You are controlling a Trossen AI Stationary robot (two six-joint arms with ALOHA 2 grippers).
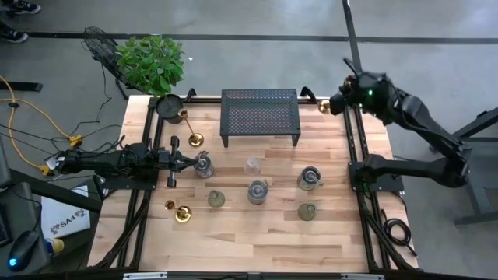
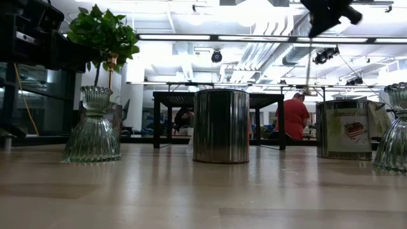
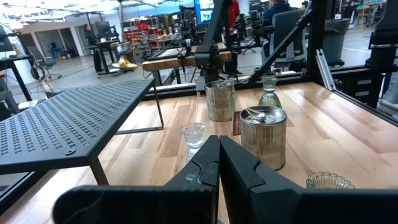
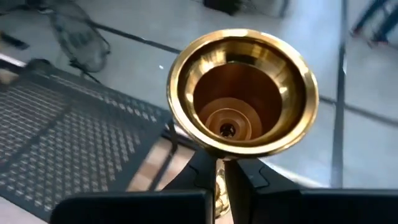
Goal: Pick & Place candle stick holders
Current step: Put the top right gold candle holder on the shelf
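My right gripper [image 1: 333, 104] is shut on a gold-brass candlestick [image 4: 242, 93], high above the table's far right corner, beside the black mesh rack [image 1: 261, 115]. My left gripper [image 1: 189, 162] is shut, its tips right at a silvery cup [image 1: 204, 165]; its own fingers [image 3: 205, 177] hide that cup in the left wrist view. Two more brass candlesticks stand upright on the table, one [image 1: 192, 132] near the black pot [image 1: 168, 106] and one [image 1: 177, 210] at the near left. Silvery cups [image 1: 257, 190] [image 1: 310, 179], a clear cup [image 1: 251, 166] and greenish glass cups [image 1: 215, 199] [image 1: 307, 211] stand mid-table. My right gripper pinches the candlestick's slim stem [image 4: 219, 180] between its two fingers, just behind the flared round end [image 4: 244, 144]. That end's hollow side faces the wrist camera. The candlestick is lifted clear of the table. My left gripper: I cannot tell whether its shut tips touch the silvery cup.
A leafy plant [image 1: 150, 62] stands beyond the far left corner, behind the pot. The rack takes up the far middle. Bare wood lies along the near edge [image 1: 257, 249]. In the low view a ribbed glass cup [image 2: 92, 127] and two cans [image 2: 220, 125] [image 2: 343, 129] stand close.
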